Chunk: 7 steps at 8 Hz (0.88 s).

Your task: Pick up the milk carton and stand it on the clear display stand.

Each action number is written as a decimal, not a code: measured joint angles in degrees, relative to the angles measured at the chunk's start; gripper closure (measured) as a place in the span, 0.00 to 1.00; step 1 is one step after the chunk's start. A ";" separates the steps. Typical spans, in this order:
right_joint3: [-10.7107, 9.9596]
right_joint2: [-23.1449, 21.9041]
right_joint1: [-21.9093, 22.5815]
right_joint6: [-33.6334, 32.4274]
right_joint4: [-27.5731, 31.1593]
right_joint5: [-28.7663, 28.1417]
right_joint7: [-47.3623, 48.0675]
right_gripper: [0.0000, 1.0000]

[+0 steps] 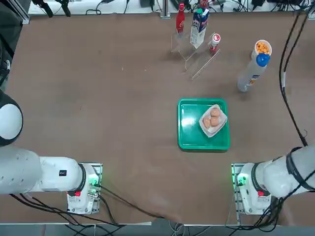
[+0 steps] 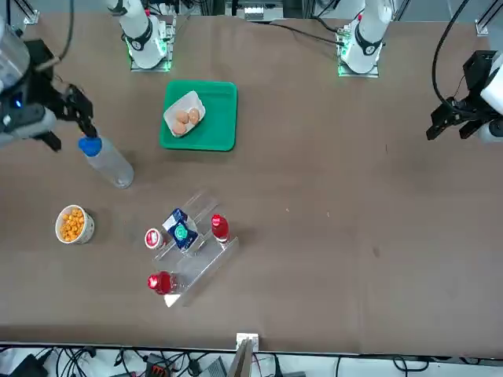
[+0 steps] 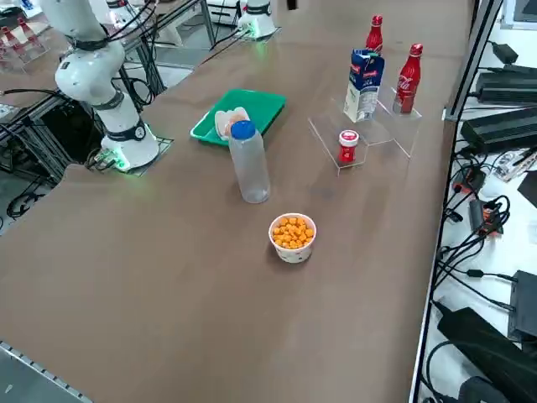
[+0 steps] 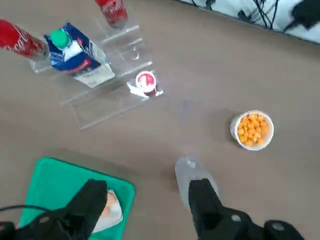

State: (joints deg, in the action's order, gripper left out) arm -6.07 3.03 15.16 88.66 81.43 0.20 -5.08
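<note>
Placement looks to be the step already done: the milk carton [image 3: 364,84] stands upright on the clear display stand [image 1: 199,58] at the far side of the table, among red soda bottles and a small red jar [image 3: 348,146]. The right gripper [image 4: 150,187] hangs well apart on the nearer right, its fingers spread and holding nothing. The next move likely calls only for keeping the arm clear, since any nudge could topple the carton.

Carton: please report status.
Carton upright on clear stand. Right gripper open, empty, away from stand. Red bottles close beside carton.
</note>
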 joint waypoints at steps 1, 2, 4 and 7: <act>0.00 -2.41 -0.21 0.21 3.42 0.00 2.26 0.00; 0.08 -3.68 -0.19 0.36 5.75 0.01 6.36 0.00; 0.28 -5.81 -0.17 0.48 9.26 0.05 10.86 0.00; -0.21 -8.72 -1.86 0.59 11.82 0.12 11.68 0.00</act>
State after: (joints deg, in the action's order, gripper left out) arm -6.27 -5.69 13.30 89.26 93.25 0.32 6.59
